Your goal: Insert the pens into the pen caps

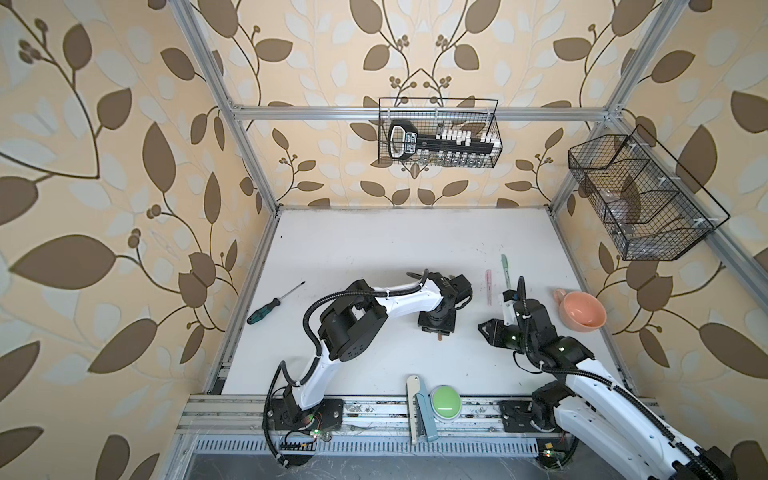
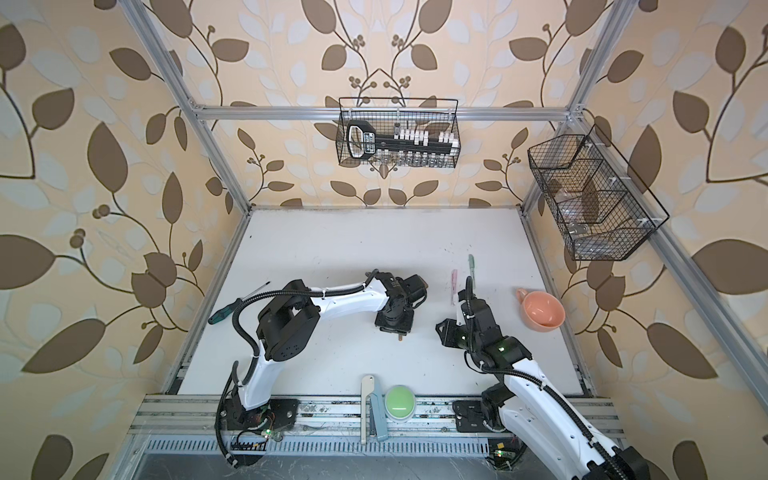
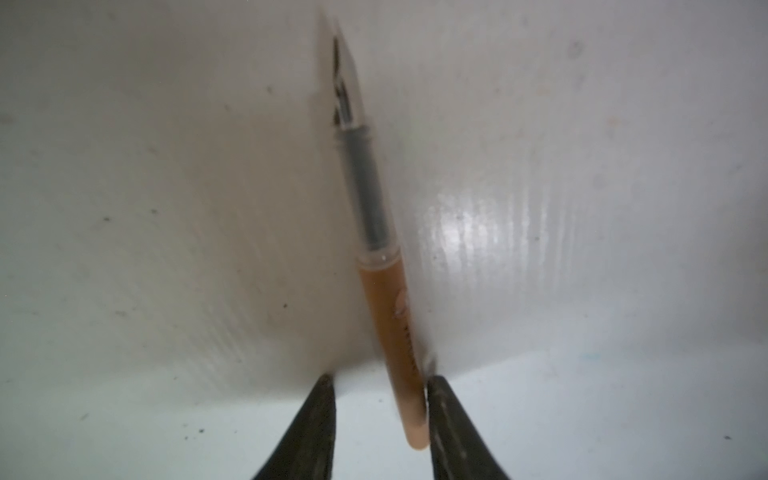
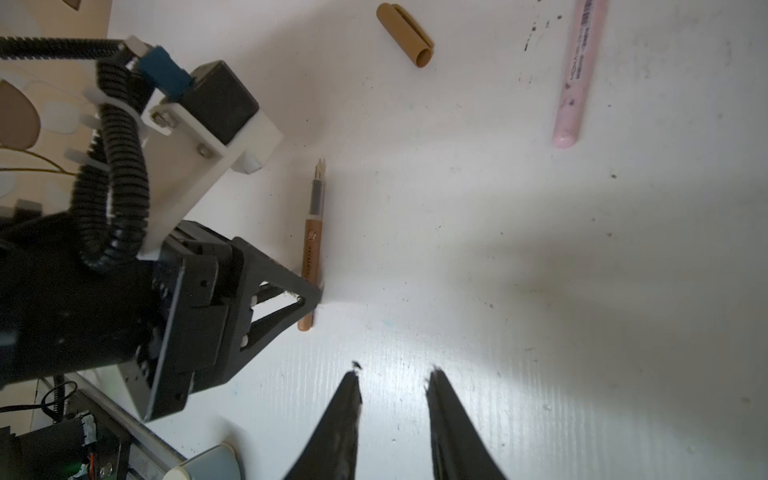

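A brown pen (image 3: 388, 291) lies on the white table (image 1: 374, 249) with its dark nib uncapped. My left gripper (image 3: 380, 376) points down over its rear end, open. One finger (image 3: 446, 415) touches the barrel and the other stands apart. In the right wrist view the left gripper (image 4: 311, 297) straddles the brown pen (image 4: 312, 245), with a brown pen cap (image 4: 405, 35) lying beyond the nib. My right gripper (image 4: 392, 374) hovers open and empty nearby. A pink pen (image 1: 489, 286) and a green pen (image 1: 505, 268) lie behind the right arm.
A green-handled screwdriver (image 1: 272, 307) lies at the left edge. An orange cup (image 1: 582, 311) sits at the right. A green button (image 1: 445, 401) and a stapler (image 1: 426, 415) rest on the front rail. Wire baskets (image 1: 438, 133) hang on the walls.
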Robot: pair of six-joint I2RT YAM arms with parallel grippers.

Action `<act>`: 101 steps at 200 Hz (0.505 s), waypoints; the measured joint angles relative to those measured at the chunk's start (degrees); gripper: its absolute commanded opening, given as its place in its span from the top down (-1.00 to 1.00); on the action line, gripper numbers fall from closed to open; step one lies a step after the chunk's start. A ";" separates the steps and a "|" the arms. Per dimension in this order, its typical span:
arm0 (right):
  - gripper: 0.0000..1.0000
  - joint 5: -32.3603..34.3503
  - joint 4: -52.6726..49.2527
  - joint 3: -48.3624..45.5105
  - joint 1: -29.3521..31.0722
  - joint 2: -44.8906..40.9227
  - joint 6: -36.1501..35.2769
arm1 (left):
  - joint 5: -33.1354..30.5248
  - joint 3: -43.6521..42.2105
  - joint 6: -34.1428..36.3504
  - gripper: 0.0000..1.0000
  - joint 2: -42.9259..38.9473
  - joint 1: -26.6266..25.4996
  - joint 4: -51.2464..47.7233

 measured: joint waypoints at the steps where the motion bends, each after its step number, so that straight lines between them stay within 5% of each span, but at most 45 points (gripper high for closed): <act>1: 0.40 -0.02 0.00 0.00 0.00 0.00 0.00 | 0.00 0.00 0.11 0.34 0.00 0.00 -0.02; 60: 0.42 -1.05 2.40 -0.07 0.04 3.19 0.00 | -1.84 -3.10 4.39 0.28 -1.84 0.00 0.87; 101: 0.42 -1.05 3.54 -0.07 0.87 4.87 0.09 | -1.88 -4.02 4.92 0.58 -2.32 0.02 1.84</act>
